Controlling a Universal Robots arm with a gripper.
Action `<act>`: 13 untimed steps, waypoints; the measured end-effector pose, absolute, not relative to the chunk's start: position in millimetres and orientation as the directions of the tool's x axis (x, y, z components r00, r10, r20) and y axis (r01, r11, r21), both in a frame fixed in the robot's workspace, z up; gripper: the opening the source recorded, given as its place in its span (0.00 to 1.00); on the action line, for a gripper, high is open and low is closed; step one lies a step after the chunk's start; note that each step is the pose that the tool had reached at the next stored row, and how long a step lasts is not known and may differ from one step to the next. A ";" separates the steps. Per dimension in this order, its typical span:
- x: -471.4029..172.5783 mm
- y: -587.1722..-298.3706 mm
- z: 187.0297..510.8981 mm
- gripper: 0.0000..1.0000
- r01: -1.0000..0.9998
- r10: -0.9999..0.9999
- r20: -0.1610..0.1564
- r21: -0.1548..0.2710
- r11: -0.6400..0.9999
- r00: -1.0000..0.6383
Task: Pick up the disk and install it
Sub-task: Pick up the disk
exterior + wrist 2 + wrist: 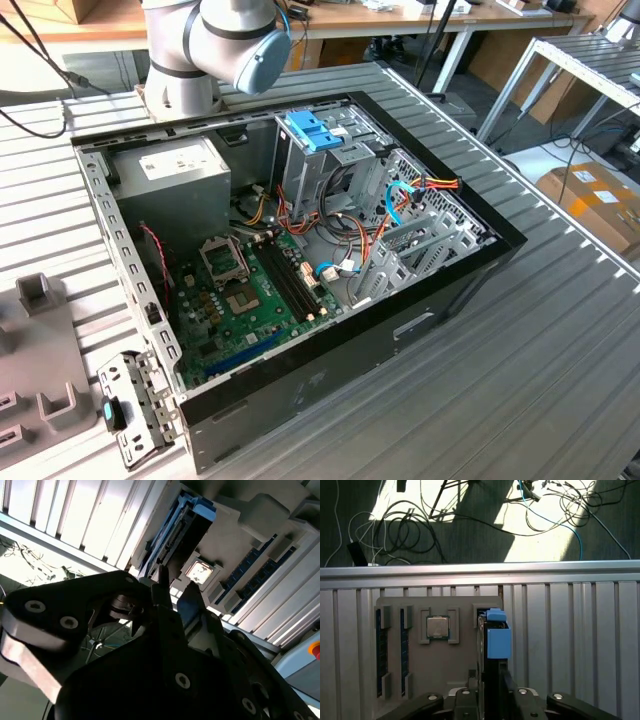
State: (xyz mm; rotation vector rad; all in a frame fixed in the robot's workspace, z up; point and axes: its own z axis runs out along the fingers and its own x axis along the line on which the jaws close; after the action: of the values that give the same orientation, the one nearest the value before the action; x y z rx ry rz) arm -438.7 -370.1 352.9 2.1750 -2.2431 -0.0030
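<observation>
The disk (498, 639) stands on edge in a slot of a grey holder plate (460, 655), its light-blue carrier frame on the outer end and its dark body running back toward the gripper. My gripper (489, 674) is right over it, with one dark finger on each side of the disk's body. In the second wrist view the disk (186, 529) is seen edge-on just beyond the gripper (175, 590). Light shows between the two fingers, so the gripper is open. The disk still sits in its slot.
The holder plate also carries a processor chip (438, 627) and memory sticks (382, 645). In the exterior view an open computer case (300, 250) lies on the slatted table, with a grey drive cage and blue latch (315, 130) at its far side. The holder plate (40, 350) sits at the exterior view's left.
</observation>
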 end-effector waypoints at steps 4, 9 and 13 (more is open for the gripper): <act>-438.7 -370.1 353.0 0.53 -0.999 -0.999 0.011 0.013 0.031 -0.031; -438.6 -370.1 353.0 0.60 -0.999 -0.999 0.011 0.013 0.031 -0.031; -438.6 -370.1 349.4 0.60 -0.999 -0.999 0.010 0.013 0.031 -0.031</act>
State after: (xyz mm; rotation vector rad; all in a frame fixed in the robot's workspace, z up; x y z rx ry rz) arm -438.6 -370.1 349.4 2.1754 -2.2434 -0.0036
